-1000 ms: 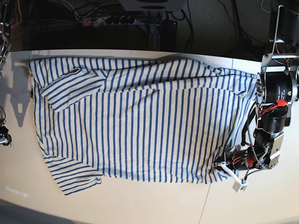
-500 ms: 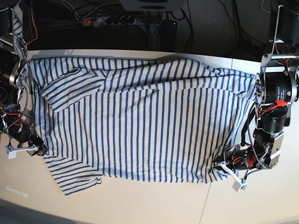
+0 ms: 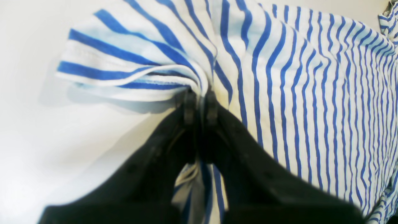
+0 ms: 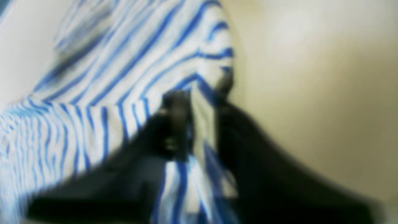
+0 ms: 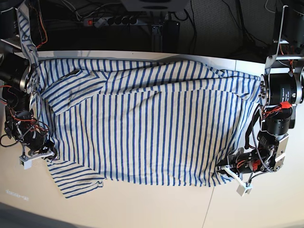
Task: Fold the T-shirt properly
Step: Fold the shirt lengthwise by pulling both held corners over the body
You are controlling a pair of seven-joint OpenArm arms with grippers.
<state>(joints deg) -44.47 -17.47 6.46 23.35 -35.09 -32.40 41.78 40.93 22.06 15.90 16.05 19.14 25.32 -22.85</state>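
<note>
The T-shirt (image 5: 152, 123), white with thin blue stripes, lies spread flat across the table (image 5: 156, 204). One short sleeve (image 5: 76, 183) sticks out at the front left. My left gripper (image 5: 222, 169) is at the shirt's front right corner. In the left wrist view it (image 3: 199, 93) is shut on a bunched fold of the striped cloth (image 3: 311, 93). My right gripper (image 5: 47, 154) is at the shirt's left edge, just above that sleeve. In the blurred right wrist view it (image 4: 200, 99) has striped cloth (image 4: 93, 93) pinched between its jaws.
A power strip (image 5: 114, 20) and cables lie on the dark floor behind the table's far edge. The left arm's motors (image 5: 280, 99) stand over the table's right end, and the right arm's body (image 5: 16, 71) over its left end.
The right arm came in from the left and its gripper moved onto the shirt's left edge, pulling that edge slightly right. The left gripper has stayed shut on the front right corner.
</note>
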